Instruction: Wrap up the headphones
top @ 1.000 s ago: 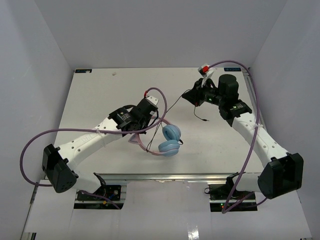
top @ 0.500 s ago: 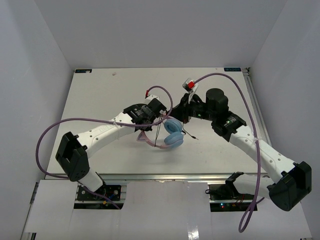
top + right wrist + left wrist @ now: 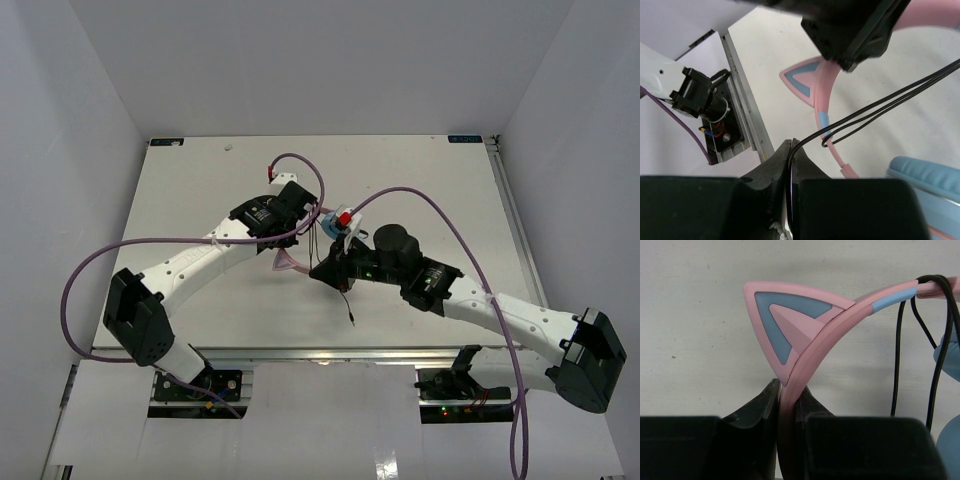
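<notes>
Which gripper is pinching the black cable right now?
The right gripper: the thin black cable runs into its closed jaws. The left gripper clamps the pink headband beside a cat ear.

Taut cable (image 3: 875,107) across right pincer (image 3: 790,148)

From above and behind, we overlook the whole table (image 3: 200,180). Our wrist cameras sit close behind the left gripper (image 3: 788,390) and right gripper (image 3: 791,147); both catch the pink headband (image 3: 840,322) and black cable (image 3: 896,365).

Over the table (image 3: 190,190), the headphones (image 3: 286,263) sit between left pincer (image 3: 788,390) behind and right pincer (image 3: 791,149) in front.
</notes>
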Action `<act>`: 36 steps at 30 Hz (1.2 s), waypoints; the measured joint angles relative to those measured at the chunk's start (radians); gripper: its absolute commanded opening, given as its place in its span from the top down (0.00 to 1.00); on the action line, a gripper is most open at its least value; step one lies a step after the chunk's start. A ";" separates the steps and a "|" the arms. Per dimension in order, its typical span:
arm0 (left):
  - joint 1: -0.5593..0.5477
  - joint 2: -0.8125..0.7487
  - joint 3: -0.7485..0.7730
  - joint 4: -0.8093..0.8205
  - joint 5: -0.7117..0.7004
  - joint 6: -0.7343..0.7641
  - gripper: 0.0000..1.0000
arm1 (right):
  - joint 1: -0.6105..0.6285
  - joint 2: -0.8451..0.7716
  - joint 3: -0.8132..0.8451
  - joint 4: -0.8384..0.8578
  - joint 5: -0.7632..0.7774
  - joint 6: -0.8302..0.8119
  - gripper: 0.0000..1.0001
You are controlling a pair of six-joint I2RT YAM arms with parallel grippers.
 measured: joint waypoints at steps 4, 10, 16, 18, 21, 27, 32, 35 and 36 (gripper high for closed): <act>0.007 -0.033 0.005 0.014 -0.001 -0.023 1.00 | 0.058 0.027 -0.029 0.034 0.075 0.013 0.92; 0.023 -0.099 0.004 0.033 0.002 -0.047 1.00 | 0.111 0.034 -0.090 0.096 0.197 0.019 0.89; 0.029 -0.178 0.002 0.062 0.008 -0.067 1.00 | 0.150 0.038 -0.149 0.146 0.245 0.003 0.83; 0.030 -0.195 -0.005 0.076 0.011 -0.075 1.00 | 0.161 0.038 -0.164 0.171 0.265 -0.001 0.83; 0.031 -0.213 -0.022 0.090 0.026 -0.084 1.00 | 0.169 0.040 -0.188 0.212 0.293 -0.007 0.83; 0.032 -0.235 -0.043 0.103 0.058 -0.098 1.00 | 0.171 0.046 -0.259 0.299 0.345 -0.015 0.84; 0.032 -0.262 -0.057 0.107 0.059 -0.110 1.00 | 0.175 0.050 -0.288 0.383 0.351 -0.018 0.81; 0.032 -0.274 -0.057 0.112 0.060 -0.118 1.00 | 0.177 0.059 -0.307 0.445 0.348 -0.020 0.77; 0.032 -0.277 -0.057 0.114 0.061 -0.120 1.00 | 0.178 0.063 -0.313 0.462 0.347 -0.020 0.77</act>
